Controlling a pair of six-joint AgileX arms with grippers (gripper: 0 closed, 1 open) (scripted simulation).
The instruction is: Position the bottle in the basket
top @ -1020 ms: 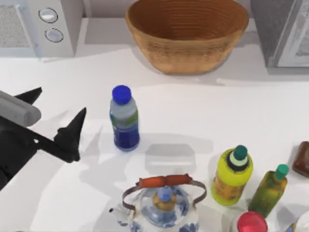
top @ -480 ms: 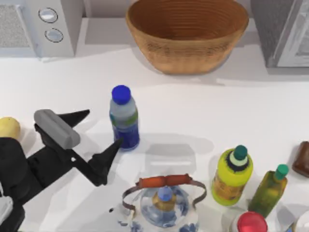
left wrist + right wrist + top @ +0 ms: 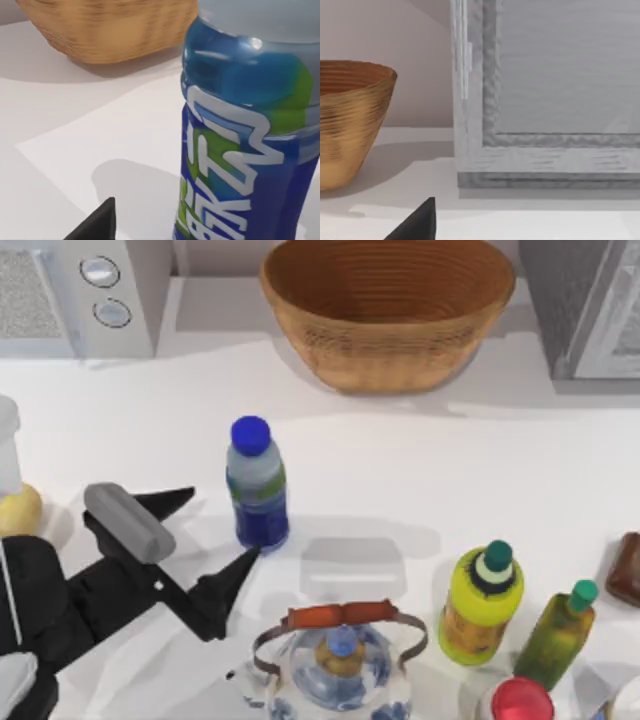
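The bottle [image 3: 256, 484] stands upright on the counter [image 3: 480, 470], well short of the basket [image 3: 388, 310] at the back. The left gripper [image 3: 206, 525] sits just beside its base, fingers [image 3: 232, 575] spread apart, not gripping.

Bottle [image 3: 240, 130] cap cropped in left wrist view, basket [image 3: 388, 310] far rim cut off above
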